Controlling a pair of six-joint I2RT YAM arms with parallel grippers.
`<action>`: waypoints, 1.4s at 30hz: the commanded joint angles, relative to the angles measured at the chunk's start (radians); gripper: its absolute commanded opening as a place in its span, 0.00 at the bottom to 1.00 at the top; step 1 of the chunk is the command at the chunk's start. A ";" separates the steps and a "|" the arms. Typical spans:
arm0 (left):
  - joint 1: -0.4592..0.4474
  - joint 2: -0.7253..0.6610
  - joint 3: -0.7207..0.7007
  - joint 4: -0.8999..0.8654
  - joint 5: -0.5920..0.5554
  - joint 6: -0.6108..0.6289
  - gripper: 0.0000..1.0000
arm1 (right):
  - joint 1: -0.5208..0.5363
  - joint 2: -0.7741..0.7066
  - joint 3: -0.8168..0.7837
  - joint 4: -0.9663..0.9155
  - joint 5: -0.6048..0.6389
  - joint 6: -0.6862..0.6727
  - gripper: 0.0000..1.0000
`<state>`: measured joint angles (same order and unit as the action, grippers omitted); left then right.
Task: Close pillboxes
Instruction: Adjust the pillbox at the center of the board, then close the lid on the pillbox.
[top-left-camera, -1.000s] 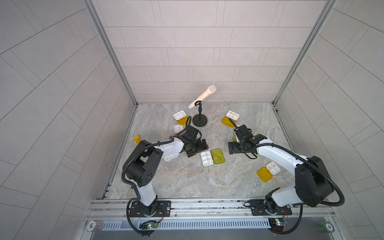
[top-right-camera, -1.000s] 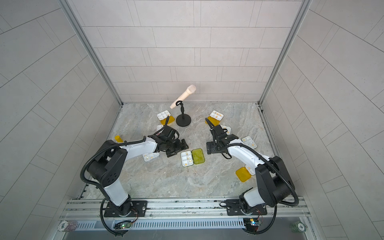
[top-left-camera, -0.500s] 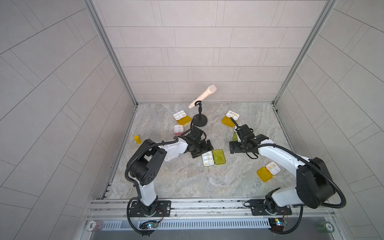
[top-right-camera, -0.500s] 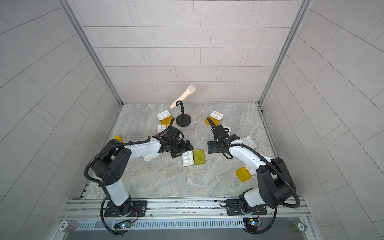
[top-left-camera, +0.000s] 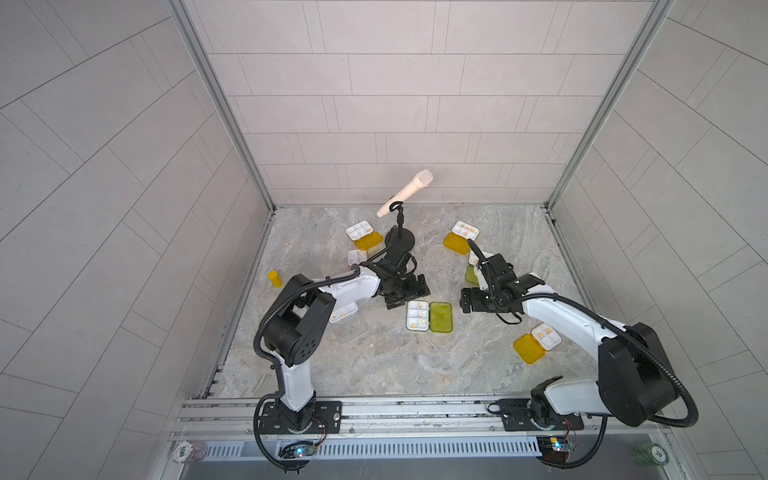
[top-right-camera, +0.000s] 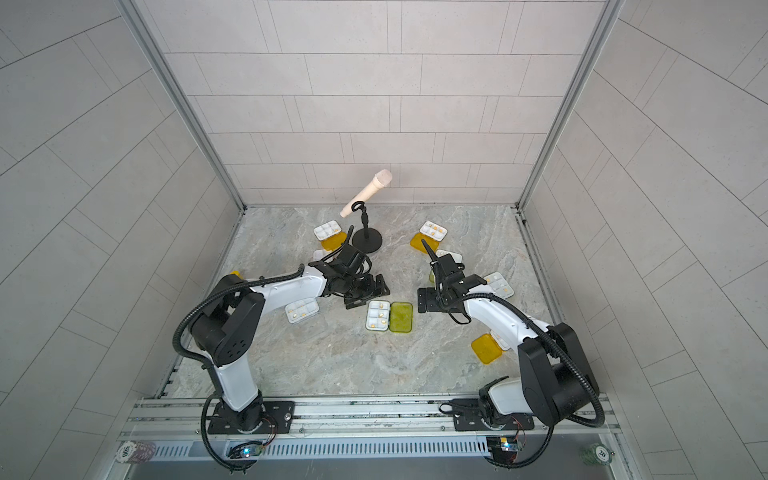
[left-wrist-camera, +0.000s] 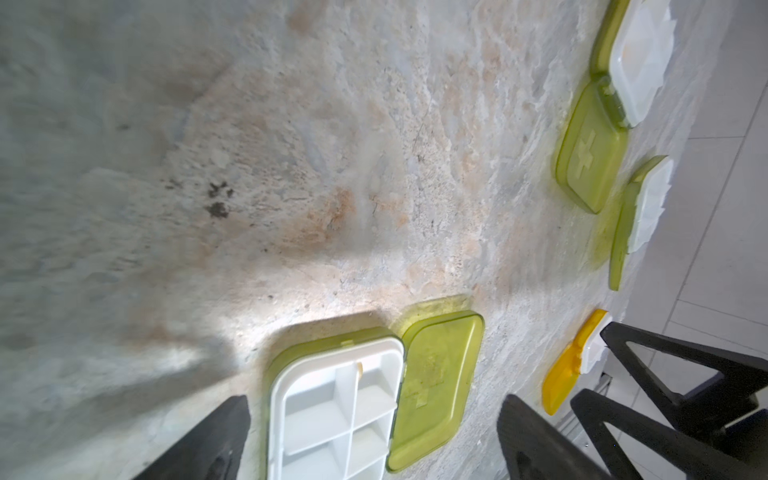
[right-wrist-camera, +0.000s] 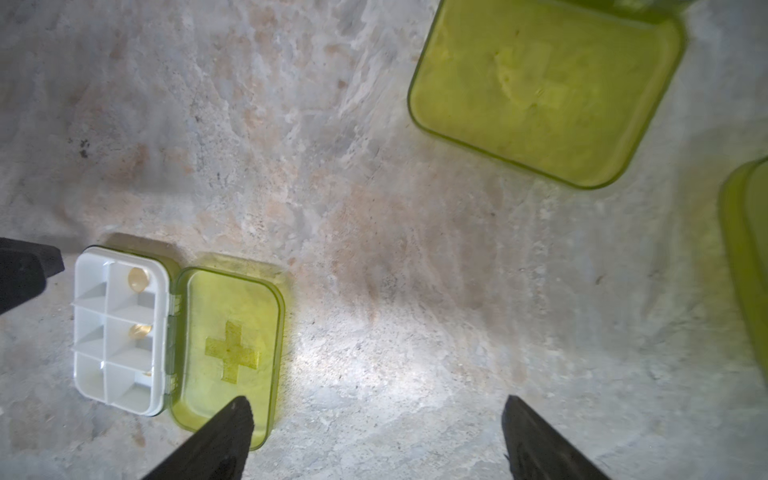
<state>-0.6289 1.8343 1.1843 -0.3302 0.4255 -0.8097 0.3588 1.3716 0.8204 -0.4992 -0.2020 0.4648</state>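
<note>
Left claw (left-wrist-camera: 374, 405) released, spread wide, low over bench (top-left-camera: 374, 361), straddling tray (top-left-camera: 417, 316) of open green pillbox (top-left-camera: 429, 316) mid-bench. Lid (top-left-camera: 440, 317) flat beside tray. Right claw (right-wrist-camera: 376, 411) released, empty, near lid side. Orange pillbox (top-left-camera: 528, 348) open by right arm.

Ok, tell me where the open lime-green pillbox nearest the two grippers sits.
In a top view the lime-green pillbox lies open near the middle of the table, between the left gripper and the right gripper, its lid folded out toward the right gripper.
</note>
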 joint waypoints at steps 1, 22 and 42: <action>0.008 -0.021 0.106 -0.213 -0.046 0.123 0.98 | -0.003 -0.013 -0.033 0.068 -0.182 0.036 0.95; 0.049 -0.058 -0.065 -0.072 -0.033 -0.011 1.00 | -0.001 0.149 -0.083 0.240 -0.418 0.093 0.93; 0.015 0.011 -0.086 0.054 0.121 -0.082 1.00 | -0.003 0.193 -0.148 0.408 -0.529 0.194 0.92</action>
<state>-0.6033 1.8297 1.1000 -0.2878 0.5285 -0.8783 0.3588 1.5455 0.6975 -0.0937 -0.7197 0.6304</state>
